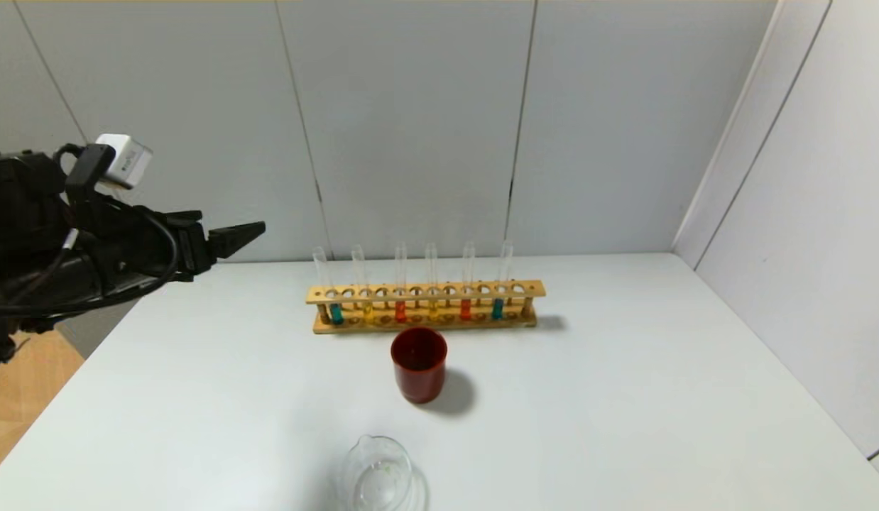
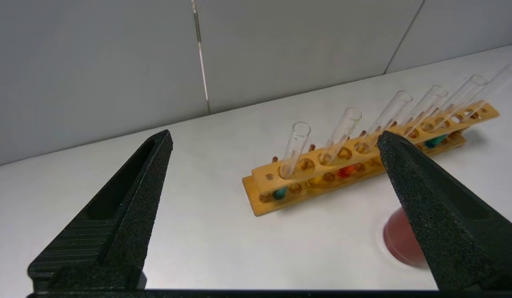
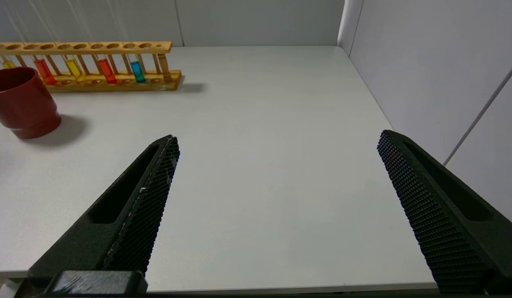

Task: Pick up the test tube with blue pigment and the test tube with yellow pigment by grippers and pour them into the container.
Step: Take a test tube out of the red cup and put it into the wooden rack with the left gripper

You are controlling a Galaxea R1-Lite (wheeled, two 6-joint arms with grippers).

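Both grippers agape, left gripper [image 1: 251, 231] aloft

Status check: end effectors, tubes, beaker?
Left end effector open, raised left of rack. Right end effector open, empty. Six tubes racked, beaker near, red cup between.

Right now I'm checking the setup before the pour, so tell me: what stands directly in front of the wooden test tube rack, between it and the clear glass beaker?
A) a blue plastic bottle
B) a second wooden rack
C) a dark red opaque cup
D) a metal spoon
C: the head view shows the dark red opaque cup on the table, between the wooden test tube rack and the clear glass beaker.
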